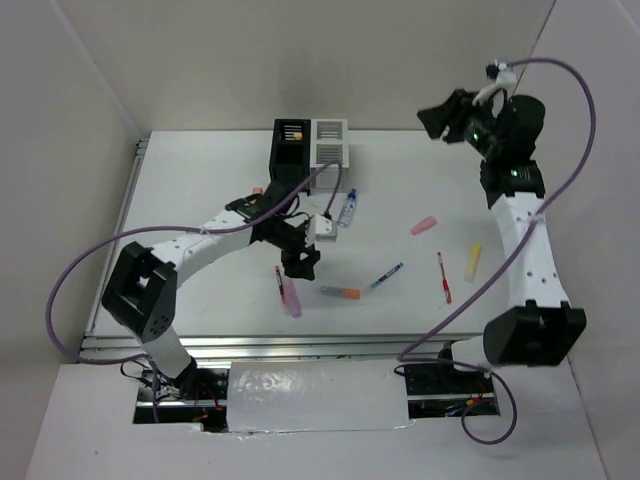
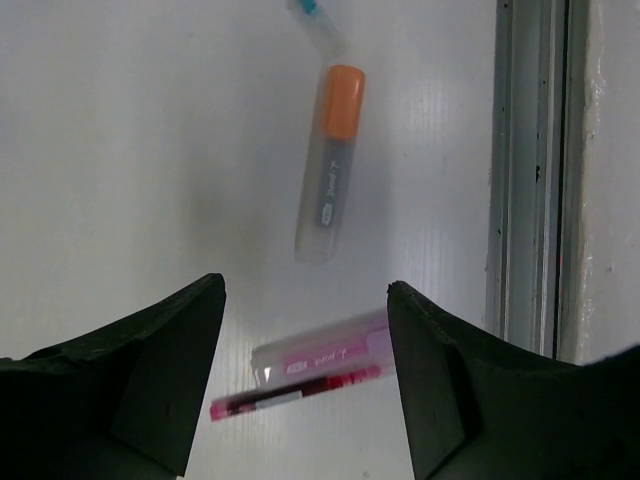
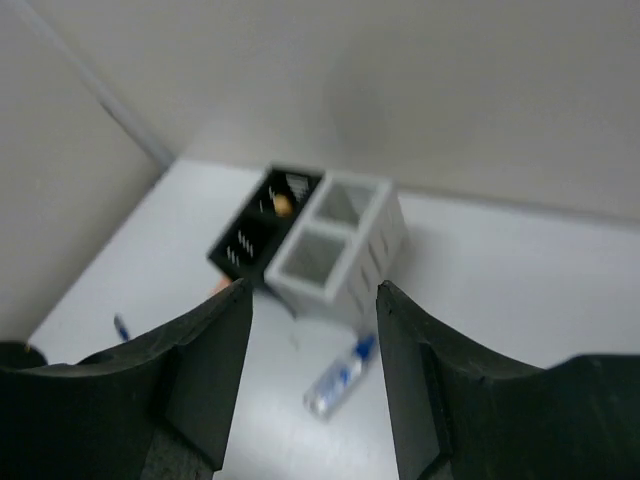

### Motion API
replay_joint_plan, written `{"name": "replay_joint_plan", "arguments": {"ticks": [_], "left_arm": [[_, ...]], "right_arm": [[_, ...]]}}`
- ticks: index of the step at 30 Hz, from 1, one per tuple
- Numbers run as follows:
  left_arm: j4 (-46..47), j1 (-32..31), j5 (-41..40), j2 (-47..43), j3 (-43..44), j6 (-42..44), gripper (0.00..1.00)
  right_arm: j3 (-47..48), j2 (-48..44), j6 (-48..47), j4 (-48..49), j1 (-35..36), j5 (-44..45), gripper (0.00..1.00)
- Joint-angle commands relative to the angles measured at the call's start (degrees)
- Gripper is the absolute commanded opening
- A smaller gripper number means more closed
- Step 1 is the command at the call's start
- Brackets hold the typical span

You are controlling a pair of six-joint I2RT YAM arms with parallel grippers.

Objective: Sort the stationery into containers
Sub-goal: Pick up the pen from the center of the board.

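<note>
Overhead view of a white desk (image 1: 200, 180) with two robot arms. The left gripper (image 1: 300, 264) hangs low over a pink marker (image 2: 325, 357) and a red pen (image 2: 295, 392) lying side by side, its jaws released and holding nothing. An orange-capped marker (image 2: 328, 165) lies just beyond them. The right gripper (image 1: 437, 120) is raised at the back right, jaws apart and empty. The joined black container (image 1: 288, 150) and white container (image 1: 330, 143) stand at the back centre, with a clear blue-capped tube (image 1: 346, 210) near their front. A blue pen (image 1: 386, 275), a second red pen (image 1: 442, 277), a yellow marker (image 1: 473, 262) and a salmon-pink marker (image 1: 424, 225) lie scattered to the right
</note>
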Motion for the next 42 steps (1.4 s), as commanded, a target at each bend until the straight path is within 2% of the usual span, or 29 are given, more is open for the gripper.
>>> {"name": "replay_joint_plan", "arguments": {"ticks": [1, 2, 5, 11, 16, 20, 29, 36, 42], "left_arm": [[-2.0, -5.2, -3.6, 3.4, 4.0, 5.6, 0.78], [-1.6, -6.0, -4.5, 4.1, 4.3, 5.7, 0.78], [-0.8, -9.1, -7.3, 6.5, 4.9, 6.8, 0.78], [-2.2, -13.0, -11.0, 13.5, 8.3, 8.2, 0.77], [1.5, -16.3, -16.0, 15.5, 7.6, 6.9, 0.73], [4.3, -19.0, -20.0, 16.7, 7.9, 4.5, 0.69], [0.0, -23.7, -27.0, 22.6, 14.4, 2.4, 0.66], [-10.3, -24.8, -28.5, 30.3, 25.6, 0.8, 0.62], [-13.8, -26.9, -32.1, 32.8, 28.4, 0.8, 0.58]], "right_arm": [[-14.1, -5.8, -0.7, -10.4, -3.5, -5.6, 0.60], [-19.4, -10.4, -0.9, -10.6, -4.4, -5.4, 0.62], [-26.3, -16.9, -1.7, -11.9, -8.0, -6.7, 0.65], [-32.1, -23.4, -2.6, -16.0, -12.8, -9.9, 0.71], [-35.1, -25.9, -1.6, -17.3, -16.4, -12.0, 0.70], [-36.4, -26.7, -1.9, -18.5, -19.5, -13.3, 0.70], [-35.2, -27.8, -2.3, -21.0, -26.4, -15.7, 0.70], [-33.9, -29.5, -2.6, -23.7, -29.4, -18.2, 0.70], [-34.4, -30.1, -2.9, -24.2, -30.0, -18.4, 0.70]]}}
